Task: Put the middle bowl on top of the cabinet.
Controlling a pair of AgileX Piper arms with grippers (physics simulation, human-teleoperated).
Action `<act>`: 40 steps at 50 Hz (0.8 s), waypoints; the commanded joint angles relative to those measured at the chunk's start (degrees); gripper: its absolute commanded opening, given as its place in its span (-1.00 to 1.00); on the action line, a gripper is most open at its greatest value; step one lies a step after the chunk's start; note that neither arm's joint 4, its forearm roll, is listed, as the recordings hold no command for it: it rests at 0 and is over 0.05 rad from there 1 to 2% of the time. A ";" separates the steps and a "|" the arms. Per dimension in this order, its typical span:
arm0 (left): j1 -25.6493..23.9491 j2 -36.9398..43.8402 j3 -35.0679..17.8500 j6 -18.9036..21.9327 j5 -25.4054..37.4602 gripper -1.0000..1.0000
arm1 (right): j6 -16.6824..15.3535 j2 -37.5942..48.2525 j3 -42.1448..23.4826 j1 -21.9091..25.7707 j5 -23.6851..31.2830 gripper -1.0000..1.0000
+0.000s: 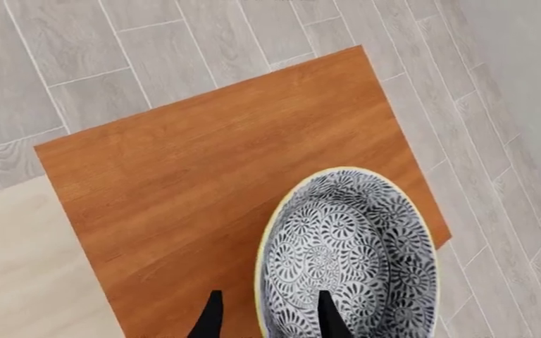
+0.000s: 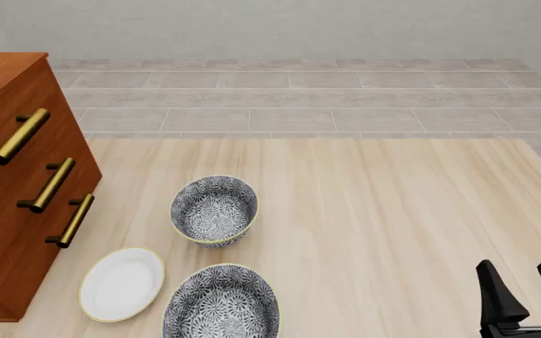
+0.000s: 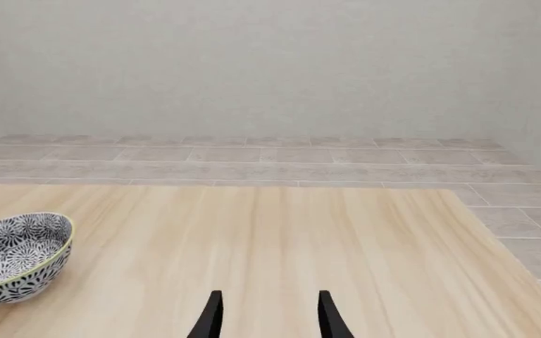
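The middle bowl (image 1: 351, 257), blue-and-white floral with a pale yellow rim, appears in the left wrist view over the cabinet (image 1: 214, 183), on its reddish-brown top near one corner. My left gripper (image 1: 270, 317) is open and straddles the bowl's near rim, one finger inside and one outside. This bowl and the left arm lie outside the front view, where the cabinet (image 2: 8, 211) stands at the far left. My right gripper (image 2: 515, 266) hangs open and empty over the table's near right; the right wrist view shows the same gripper (image 3: 268, 299).
Two look-alike bowls stand on the table beside the cabinet, one farther back (image 2: 214, 210) and one at the front edge (image 2: 222, 304). A flat white plate (image 2: 122, 283) lies left of them. The farther bowl (image 3: 15, 257) also shows in the right wrist view.
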 commanded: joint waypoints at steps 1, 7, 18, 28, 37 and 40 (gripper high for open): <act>0.51 -0.29 -0.78 0.03 0.06 1.00 | 0.09 0.04 0.00 0.00 -0.06 1.00; 1.04 -1.11 -2.14 -0.43 0.06 1.00 | 0.19 -0.13 0.00 -0.01 0.09 1.00; 3.35 -2.95 -3.97 -0.51 0.06 1.00 | 0.20 -0.84 0.00 -0.14 0.68 1.00; 3.40 -4.08 -5.48 -0.63 0.06 1.00 | 0.25 -0.86 0.02 -0.10 0.60 1.00; 3.74 -5.22 -7.01 -1.34 0.06 1.00 | 0.27 -0.96 0.03 -0.15 0.65 1.00; 3.74 -5.63 -7.91 -1.73 0.06 1.00 | 0.27 -0.80 0.02 -0.17 0.48 1.00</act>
